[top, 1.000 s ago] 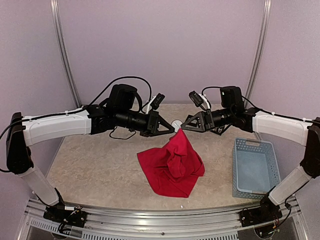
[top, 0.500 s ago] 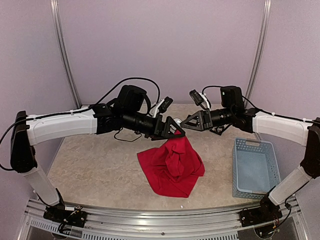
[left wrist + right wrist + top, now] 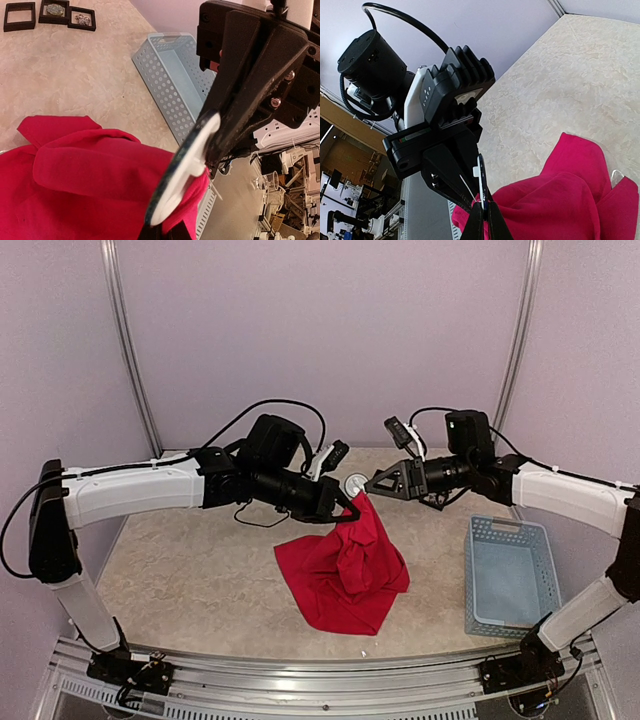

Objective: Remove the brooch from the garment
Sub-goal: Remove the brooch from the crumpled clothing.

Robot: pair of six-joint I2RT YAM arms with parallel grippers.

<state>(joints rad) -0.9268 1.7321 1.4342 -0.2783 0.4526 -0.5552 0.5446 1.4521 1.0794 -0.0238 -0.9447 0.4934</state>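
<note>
Your left claw (image 3: 348,506) swung in toward the basket (image 3: 508,580) over the last second. It had hung just short of the cloth, spread wide on the way in, then snapped closed. It was pressed together at the raised peak of the garment (image 3: 345,570), right at the edge of the brooch (image 3: 356,483). From the wrist view it looked to be pinching the red cloth beside the white disc. Your right claw (image 3: 368,491) had barely moved and stayed clamped on the brooch from the basket side, holding it up. The rest of the garment lay crumpled on the counter (image 3: 190,580) just left of the basket, and the brooch sat above it, not yet off the cloth. With both holds set, you looked ready to pull the two apart.
</note>
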